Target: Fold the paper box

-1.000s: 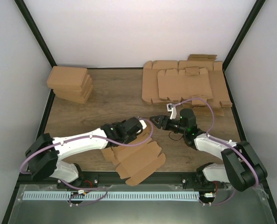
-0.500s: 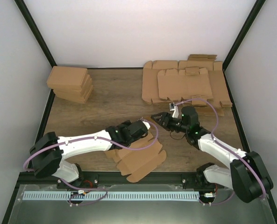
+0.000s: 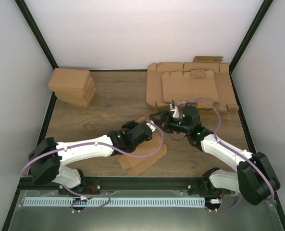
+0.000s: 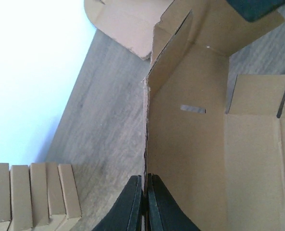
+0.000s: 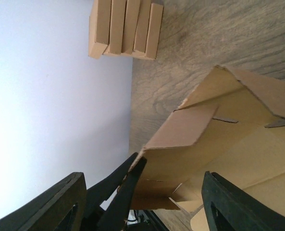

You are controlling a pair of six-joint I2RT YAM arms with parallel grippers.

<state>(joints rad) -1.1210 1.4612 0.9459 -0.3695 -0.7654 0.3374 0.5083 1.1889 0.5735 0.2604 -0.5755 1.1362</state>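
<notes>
Wood tabletop (image 3: 108,98) carries paper box (image 4: 190,144), left gripper (image 4: 145,180) pinching its edge.

The paper box (image 3: 144,159) lies front-middle on the tabletop (image 3: 113,101), with my left hand (image 3: 151,128) and right hand (image 3: 157,120) at its far end. Stacked boxes (image 3: 72,86) sit back left, flat sheets (image 3: 188,86) back right.

Dark wood-grain table (image 3: 108,103), bare planks across its middle. At the table's far left corner, a stack of shallow brown boxes (image 3: 72,86), edges slightly staggered. At the table's far right corner, overlapping flat cardboard sheets (image 3: 190,86), flaps and tabs spread, reaching the table's right edge. Around the table, black frame posts (image 3: 36,33) and plain white walls (image 3: 142,29). Below the table's near edge, a pale perforated metal rail (image 3: 113,202).
</notes>
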